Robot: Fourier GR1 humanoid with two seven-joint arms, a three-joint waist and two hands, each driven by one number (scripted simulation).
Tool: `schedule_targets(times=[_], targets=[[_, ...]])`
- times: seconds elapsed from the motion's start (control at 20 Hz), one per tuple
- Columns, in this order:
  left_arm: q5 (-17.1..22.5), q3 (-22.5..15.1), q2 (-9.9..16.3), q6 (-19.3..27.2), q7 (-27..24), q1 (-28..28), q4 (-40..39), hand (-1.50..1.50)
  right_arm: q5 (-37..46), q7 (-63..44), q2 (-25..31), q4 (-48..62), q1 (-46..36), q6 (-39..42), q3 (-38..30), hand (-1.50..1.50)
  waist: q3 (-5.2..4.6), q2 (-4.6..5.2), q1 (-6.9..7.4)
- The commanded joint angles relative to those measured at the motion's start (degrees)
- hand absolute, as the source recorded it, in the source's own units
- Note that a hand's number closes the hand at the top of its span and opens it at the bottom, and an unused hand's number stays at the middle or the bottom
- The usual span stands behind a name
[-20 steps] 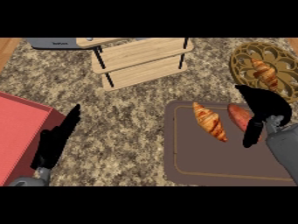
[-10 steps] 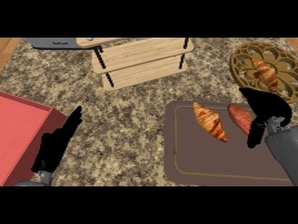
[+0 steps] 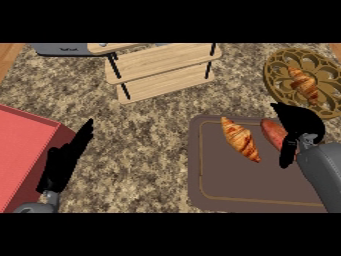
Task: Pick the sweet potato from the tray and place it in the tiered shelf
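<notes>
So the sweet potato (image 3: 273,134) is sitting on the brown tray (image 3: 232,185) at the near right of the speckled worktop (image 3: 154,132), near the middle of the tray's far edge. The right hand (image 3: 300,126) is on top of it, fingers curled down over its right side with one finger hanging down past it, but it's not grasping the thing yet, and the potato looks like it's resting on the tray. Just left of the potato on the same tray there's a croissant (image 3: 240,138), lying at a slant, close by but not touching as far as I can see. The wooden tiered shelf (image 3: 160,71) stands at the far side, well apart from the tray. Far right has a round patterned plate (image 3: 328,102) with another croissant (image 3: 304,84) on it. Left hand (image 3: 67,159) just rests at the near left, fingers straight and relaxed, next to a red box (image 3: 10,155).
</notes>
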State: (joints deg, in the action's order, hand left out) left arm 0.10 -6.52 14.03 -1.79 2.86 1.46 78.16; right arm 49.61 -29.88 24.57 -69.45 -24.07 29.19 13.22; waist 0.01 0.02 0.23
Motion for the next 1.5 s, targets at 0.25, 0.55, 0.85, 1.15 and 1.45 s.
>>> schedule_targets(times=[0.25, 0.55, 0.85, 1.15, 1.45], targets=[[-2.19, 0.99, -1.25, -1.26, -0.12, -4.65, 4.0, 0.0, 4.4, 6.55, -4.26, 9.07, -2.29, -2.54, -2.16, 1.5, 0.0, -0.01, 0.14], [-2.53, 2.15, -1.18, -2.06, 1.63, -0.62, 2.7, 0.0, 6.67, 13.95, -4.4, 11.01, -1.27, -7.96, -1.24, 1.5, 0.01, -0.01, 0.05], [-2.67, 2.28, -1.8, -2.92, 0.9, -5.5, 6.01, 0.0, 10.41, 13.84, -4.2, 12.23, -3.71, -11.86, -3.26, 1.5, 0.01, -0.03, 0.34], [-3.73, 4.13, -2.99, -2.21, -0.11, 1.99, -2.45, 0.0, 9.99, 4.96, -11.63, -5.02, 2.46, -10.51, -1.24, 1.5, -0.04, -0.14, -0.64], [-4.32, 3.52, -3.86, -1.52, 0.86, -0.2, -0.37, 0.0, 8.87, -2.98, -18.24, -22.88, 6.66, -7.77, 1.5, 1.5, -0.04, -0.33, -0.89]])
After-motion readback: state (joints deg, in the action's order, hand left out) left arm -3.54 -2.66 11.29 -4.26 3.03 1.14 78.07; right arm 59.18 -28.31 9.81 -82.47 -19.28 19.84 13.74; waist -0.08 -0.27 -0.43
